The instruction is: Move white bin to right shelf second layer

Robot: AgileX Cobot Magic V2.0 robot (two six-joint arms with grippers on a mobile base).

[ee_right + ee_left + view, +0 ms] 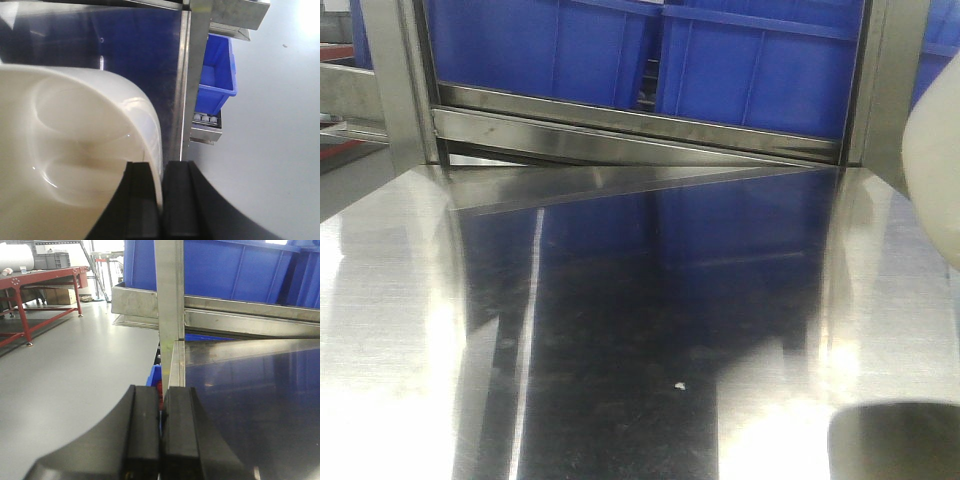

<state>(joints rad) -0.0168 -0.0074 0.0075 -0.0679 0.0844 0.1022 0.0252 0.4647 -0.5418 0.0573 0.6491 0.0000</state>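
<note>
Gleaming steel shelf (620, 350), white bin (65, 150), grey floor (75, 370)

Right wrist view: white bin (75, 145), glossy cream plastic, fills left half of frame. Mouth turned toward lens. Smooth plain inner walls and rounded base catch highlights. Rounded rim corner curves down into right gripper (161, 172), wall pinched between black fingers, one inside, one outside. Bin sits over polished steel shelf surface (125, 45), near its right edge; contact with steel cannot be told. Front view: bin (935, 170) shows only as blurred cream curve at right frame edge.
</note>
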